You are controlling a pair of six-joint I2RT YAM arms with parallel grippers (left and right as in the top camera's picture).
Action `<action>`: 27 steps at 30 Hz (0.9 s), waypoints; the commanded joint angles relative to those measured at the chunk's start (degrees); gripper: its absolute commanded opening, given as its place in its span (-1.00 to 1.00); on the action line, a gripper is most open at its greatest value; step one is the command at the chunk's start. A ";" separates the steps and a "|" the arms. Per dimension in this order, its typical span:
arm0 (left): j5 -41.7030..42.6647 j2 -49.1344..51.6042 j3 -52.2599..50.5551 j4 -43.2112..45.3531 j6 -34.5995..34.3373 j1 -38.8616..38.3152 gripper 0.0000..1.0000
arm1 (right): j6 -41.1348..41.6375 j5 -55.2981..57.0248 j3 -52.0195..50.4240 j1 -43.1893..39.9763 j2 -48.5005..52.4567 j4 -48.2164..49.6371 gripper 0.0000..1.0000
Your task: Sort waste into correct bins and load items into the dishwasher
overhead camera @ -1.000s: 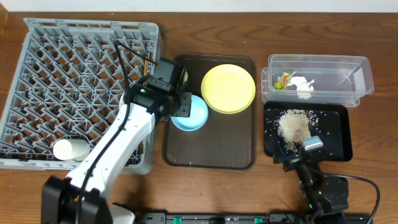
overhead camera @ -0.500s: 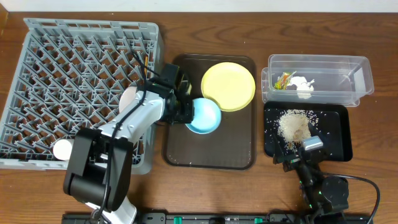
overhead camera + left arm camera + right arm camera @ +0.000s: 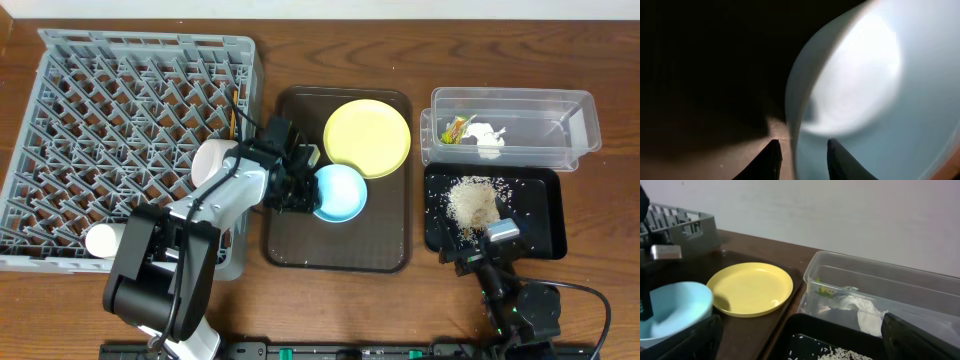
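- Dark wood of the table (image 3: 450, 40) was seen under everything, with the grey dish rack (image 3: 100, 100) at the left, the brown serving tray (image 3: 340, 250) in the middle, and the clear tub (image 3: 515, 100) and black tray (image 3: 540, 215) at the right.
- Within the last second the light-blue bowl (image 3: 340, 195) had been shifted rightward across the serving tray, from its left edge to about its middle; it was now found against the lower-left rim of the yellow plate (image 3: 367, 140); nothing else appeared to have been moved.
- The left pincer (image 3: 306, 190) was seen open around the bowl's left rim; in the left wrist view the rim was between the two dark fingertips (image 3: 772, 160), one outside the wall and one inside.
- This was judged to be the pick-up step for the bowl; the pincer was not yet closed on the rim, and the bowl had been moved away from the rack, not toward it, so loading was not yet done.
- Whether the bowl was lifted off the serving tray or only slid could not be told.
- The right pincer (image 3: 478, 248) was held spread wide and empty at the near edge of the black tray, just beside the rice scraps (image 3: 470, 200); the wrapper (image 3: 458, 128) and tissue (image 3: 488, 138) lay in the tub, so the waste was judged sorted.
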 commanded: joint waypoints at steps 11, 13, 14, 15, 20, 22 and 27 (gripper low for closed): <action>7.69 -6.49 3.87 -2.54 -1.11 3.34 -0.85 | -0.52 -0.20 -0.09 -0.52 -0.42 -0.22 0.99; 5.66 -10.86 7.37 -5.29 -1.11 5.35 -0.85 | -0.52 -0.22 -0.09 -0.52 -0.42 -0.24 0.99; 3.06 -12.98 9.01 -6.84 -1.14 6.32 -0.85 | -0.52 -0.22 -0.09 -0.52 -0.42 -0.22 0.99; -0.39 -15.19 10.62 -8.52 -1.14 7.26 -0.85 | -0.52 -0.20 -0.09 -0.52 -0.42 -0.22 0.99; -33.16 -25.51 14.16 -14.45 -1.09 10.82 -0.85 | -0.52 -0.22 -0.09 -0.52 -0.42 -0.22 0.98; -48.04 -28.02 14.14 -15.39 -1.07 11.47 -0.85 | -0.52 -0.22 -0.09 -0.52 -0.42 -0.22 0.98; -75.32 -28.35 13.66 -15.19 0.02 12.11 -0.85 | -0.52 -0.20 -0.09 -0.52 -0.42 -0.22 0.99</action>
